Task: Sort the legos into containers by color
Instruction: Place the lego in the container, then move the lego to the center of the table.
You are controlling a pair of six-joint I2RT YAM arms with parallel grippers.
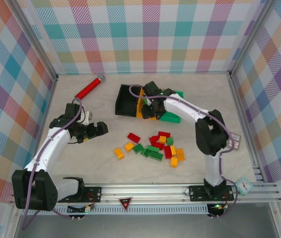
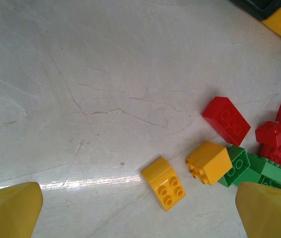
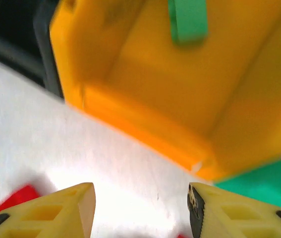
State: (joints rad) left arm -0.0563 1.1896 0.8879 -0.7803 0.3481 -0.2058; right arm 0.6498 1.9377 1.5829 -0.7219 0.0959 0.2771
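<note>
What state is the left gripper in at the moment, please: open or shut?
Open: on the left gripper, the two yellow fingertips sit wide apart in its wrist view, with nothing gripped between them.

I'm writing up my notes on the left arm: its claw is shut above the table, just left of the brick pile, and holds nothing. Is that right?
Not quite: the left claw is open, not shut. The left wrist view shows its yellow fingers far apart at the lower corners. The rest stands: it is above the table, left of the brick pile, and holds nothing.
</note>
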